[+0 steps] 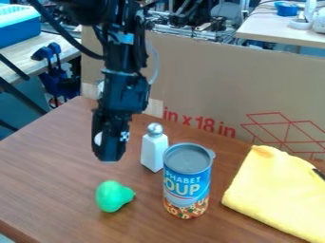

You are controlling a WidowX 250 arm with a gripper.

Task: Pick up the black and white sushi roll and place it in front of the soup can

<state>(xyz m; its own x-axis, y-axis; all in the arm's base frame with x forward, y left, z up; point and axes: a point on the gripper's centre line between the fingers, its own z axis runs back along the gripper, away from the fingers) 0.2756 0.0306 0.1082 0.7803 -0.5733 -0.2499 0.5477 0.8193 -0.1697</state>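
Black and pointing down, the tool (109, 156) hangs to the left of the soup can and further back than the green pear-shaped object. Whether it is apart, together or clamped on something cannot be told from this angle. It is well apart from the can, with a white shaker nearer, between the two.

The cylindrical soup can (186, 184), with a blue label and a grey top, stands upright on the brown wood-grained desk (47, 166). Just beside the can, behind and to its left, the white, slender shaker (153, 153) stands upright under a rounded silvery cap. The smooth green pear-shaped object (111, 197) lies near the can, to its left and a little forward, its narrow end towards the can. On the can's right, a yellow cloth (276, 190) lies spread, with a small dark item (319, 174) at its far right side. Behind the can rises a brown cardboard panel (209, 71) printed with red lines and lettering.
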